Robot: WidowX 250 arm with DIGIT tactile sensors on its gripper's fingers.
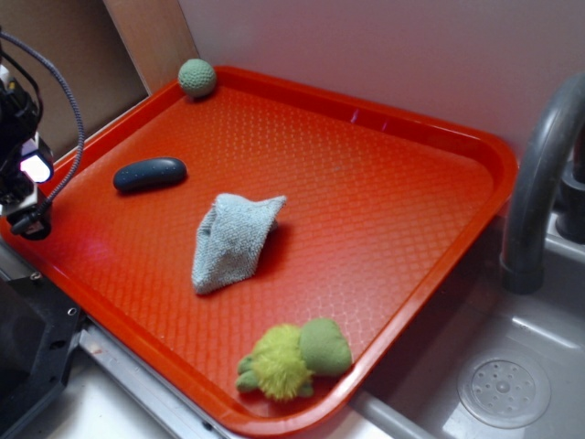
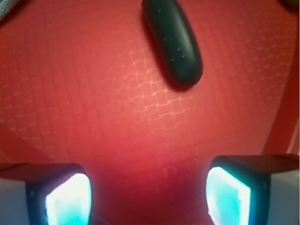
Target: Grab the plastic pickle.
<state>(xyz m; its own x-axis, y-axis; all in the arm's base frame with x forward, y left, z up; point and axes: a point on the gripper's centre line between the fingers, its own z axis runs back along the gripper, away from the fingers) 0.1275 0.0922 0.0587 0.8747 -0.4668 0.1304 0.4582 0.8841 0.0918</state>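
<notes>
The plastic pickle [image 1: 150, 174] is a dark, smooth oblong lying flat on the left part of the red tray [image 1: 384, 192]. In the wrist view the pickle [image 2: 173, 40] lies at the top, ahead of the fingers. My gripper [image 1: 27, 187] is at the tray's left edge, short of the pickle. In the wrist view my gripper [image 2: 147, 197] is open and empty, with only bare tray between the two glowing pads [image 2: 68, 199].
A light blue cloth [image 1: 230, 240] lies crumpled mid-tray. A green knitted ball [image 1: 196, 78] sits in the far left corner. A fuzzy yellow-green plush toy [image 1: 294, 359] lies at the near edge. A grey faucet [image 1: 539, 174] and sink [image 1: 503, 389] are on the right.
</notes>
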